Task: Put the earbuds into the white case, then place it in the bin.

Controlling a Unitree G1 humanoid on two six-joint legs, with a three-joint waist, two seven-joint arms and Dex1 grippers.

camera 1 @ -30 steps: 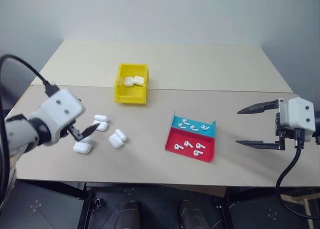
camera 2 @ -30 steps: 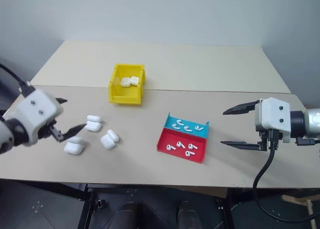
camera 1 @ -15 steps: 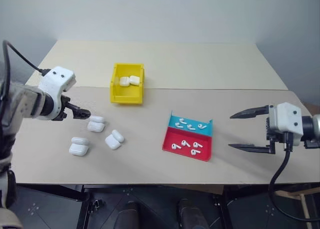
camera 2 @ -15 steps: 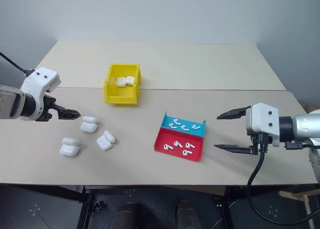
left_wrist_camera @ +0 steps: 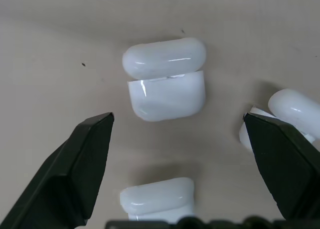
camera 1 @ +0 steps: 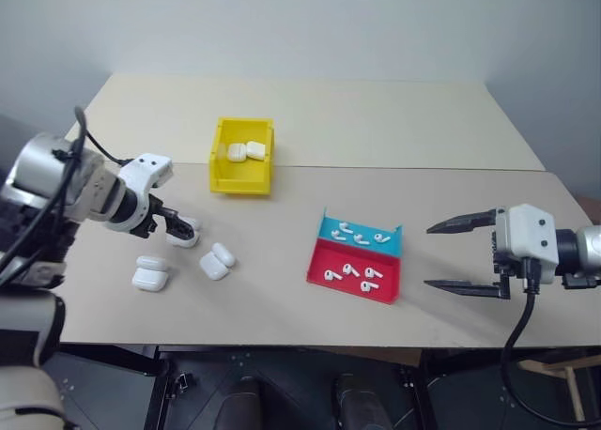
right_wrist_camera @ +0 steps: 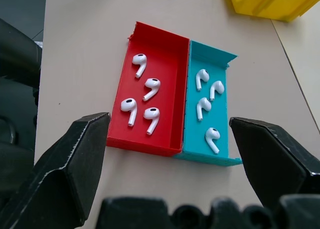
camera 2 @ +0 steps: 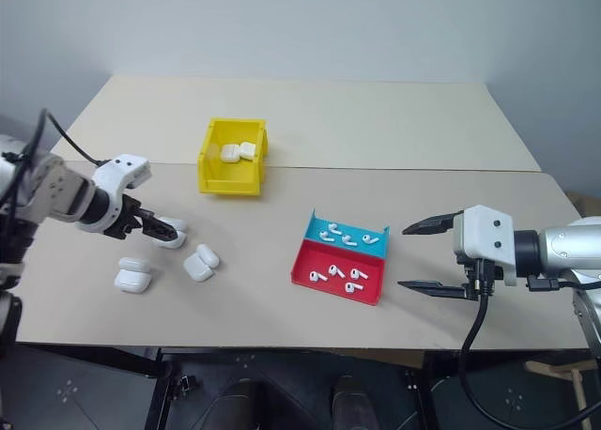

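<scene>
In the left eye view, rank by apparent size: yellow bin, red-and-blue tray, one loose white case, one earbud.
1. Red-and-blue tray, though it sits nearer the camera, so its lead is unsure.
2. Yellow bin, looking similar.
3. White case.
4. Earbud.

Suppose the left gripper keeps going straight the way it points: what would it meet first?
Most likely the open white case lying on the table, which sits centred between the open fingers of the left gripper; depth is hard to judge.
</scene>
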